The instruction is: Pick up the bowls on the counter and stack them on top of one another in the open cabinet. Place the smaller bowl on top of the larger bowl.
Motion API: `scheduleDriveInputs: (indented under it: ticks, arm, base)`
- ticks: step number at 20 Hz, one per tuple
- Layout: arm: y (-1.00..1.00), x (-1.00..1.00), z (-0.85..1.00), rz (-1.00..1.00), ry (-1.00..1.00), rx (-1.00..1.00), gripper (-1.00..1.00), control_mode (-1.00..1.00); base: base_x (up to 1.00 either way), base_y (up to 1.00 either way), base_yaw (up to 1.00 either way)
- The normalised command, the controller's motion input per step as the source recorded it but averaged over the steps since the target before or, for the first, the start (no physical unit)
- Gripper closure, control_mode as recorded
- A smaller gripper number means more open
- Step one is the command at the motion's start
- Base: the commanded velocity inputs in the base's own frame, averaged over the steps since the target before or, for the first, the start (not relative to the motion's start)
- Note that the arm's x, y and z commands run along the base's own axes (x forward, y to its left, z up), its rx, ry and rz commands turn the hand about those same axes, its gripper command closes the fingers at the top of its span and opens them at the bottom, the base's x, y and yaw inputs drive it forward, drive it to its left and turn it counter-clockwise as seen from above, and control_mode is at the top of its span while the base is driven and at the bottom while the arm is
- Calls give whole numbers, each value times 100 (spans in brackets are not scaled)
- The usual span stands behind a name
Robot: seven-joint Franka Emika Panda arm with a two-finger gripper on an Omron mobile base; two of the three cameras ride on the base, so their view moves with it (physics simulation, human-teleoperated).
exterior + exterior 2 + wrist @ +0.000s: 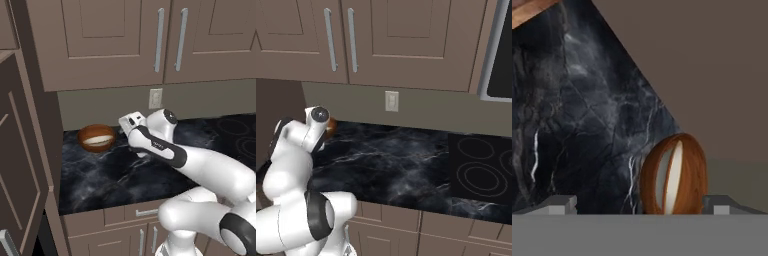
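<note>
The gripper (640, 207) is spread wide and empty, aimed at the smaller bowl (96, 138), which rests on the counter (110, 175) near the wall, at its left end.

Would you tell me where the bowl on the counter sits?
The bowl rests on the counter at its back left corner, against the wall, left of the open gripper.

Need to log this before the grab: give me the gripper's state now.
Gripper: open, holding nothing; its fingertips stand wide apart, with the bowl on the counter ahead between them.
</note>
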Motion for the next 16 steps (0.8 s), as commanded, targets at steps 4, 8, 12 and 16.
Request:
scheduleDriveInputs:
  ticks: [4, 8, 12, 16]
  arm:
    - [12, 45, -14, 0, 0, -10, -100, -100]
    - [15, 32, -14, 0, 0, -10, -100, -100]
    - [9, 13, -13, 0, 0, -7, -100, -100]
    - [0, 0, 0, 0, -1, 0, -100, -100]
  base:
    - [0, 0, 0]
    - [0, 0, 0]
    - [0, 0, 0]
    - [0, 0, 0]
